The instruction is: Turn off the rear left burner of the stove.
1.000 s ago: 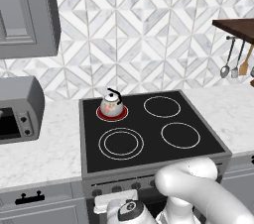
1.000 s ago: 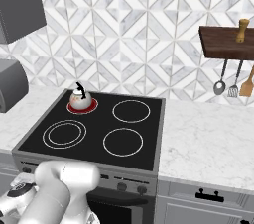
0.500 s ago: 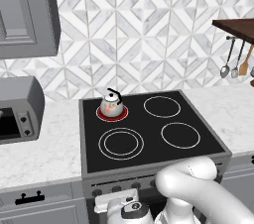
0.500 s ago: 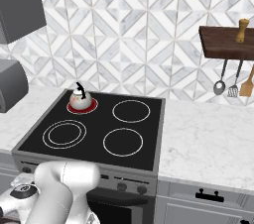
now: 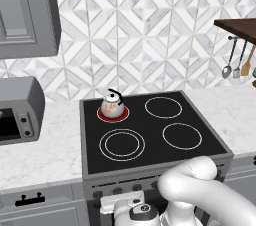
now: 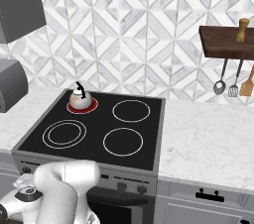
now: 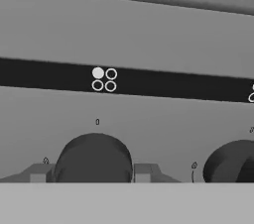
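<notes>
A kitchen wall covered in white and grey diamond-patterned tile rises behind a white marble countertop. Grey base cabinets with dark handles run beneath the counter. A grey upper cabinet hangs at the left, above a grey toaster oven standing on the counter. At the right, a dark wooden shelf is fixed to the tile, with a ladle and spatulas hanging beneath it and a small wooden grinder standing on top. Light is even and soft.
</notes>
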Controlling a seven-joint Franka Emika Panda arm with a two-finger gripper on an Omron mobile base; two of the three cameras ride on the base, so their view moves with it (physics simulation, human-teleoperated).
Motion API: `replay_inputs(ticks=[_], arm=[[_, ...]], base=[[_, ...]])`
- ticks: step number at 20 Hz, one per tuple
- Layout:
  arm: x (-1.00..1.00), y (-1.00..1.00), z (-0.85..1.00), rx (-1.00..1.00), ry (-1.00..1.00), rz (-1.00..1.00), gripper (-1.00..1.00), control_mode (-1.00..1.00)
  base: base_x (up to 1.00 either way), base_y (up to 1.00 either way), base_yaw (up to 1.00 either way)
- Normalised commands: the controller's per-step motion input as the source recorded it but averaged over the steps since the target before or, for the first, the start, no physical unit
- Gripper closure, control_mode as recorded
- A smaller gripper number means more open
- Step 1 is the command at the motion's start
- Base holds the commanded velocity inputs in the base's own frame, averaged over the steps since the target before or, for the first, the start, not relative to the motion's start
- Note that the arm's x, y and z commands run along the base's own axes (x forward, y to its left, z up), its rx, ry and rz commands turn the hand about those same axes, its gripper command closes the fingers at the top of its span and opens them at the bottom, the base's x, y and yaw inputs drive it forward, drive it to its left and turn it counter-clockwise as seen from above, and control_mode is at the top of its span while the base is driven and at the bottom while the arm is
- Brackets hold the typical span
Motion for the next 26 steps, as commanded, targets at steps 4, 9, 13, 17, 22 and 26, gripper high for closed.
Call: replay_inputs(ticks=[4, 9, 13, 17, 22, 26], arm=[[-0.28, -0.49, 0.00, 0.60, -0.28, -0.34, 1.00, -1.00], [-0.28, -0.47, 0.00, 0.68, -0.14, -0.34, 1.00, -1.00], [-0.18, -0.51, 0.00, 0.71, -0.11, -0.31, 1.00, -1.00], [0.00, -0.55, 0.14, 0.66, -0.13, -0.29, 1.00, -1.00], [0.00, -0.53, 0.15, 0.64, -0.13, -0.26, 1.00, -1.00], [0.00, -0.55, 0.20, 0.66, -0.10, -0.23, 1.00, -1.00]], base=[[0.00, 0.00, 0.00], [0.00, 0.00, 0.00], [0.00, 0.00, 0.00], [0.00, 0.00, 0.00], [0.00, 0.00, 0.00], [0.00, 0.00, 0.00]])
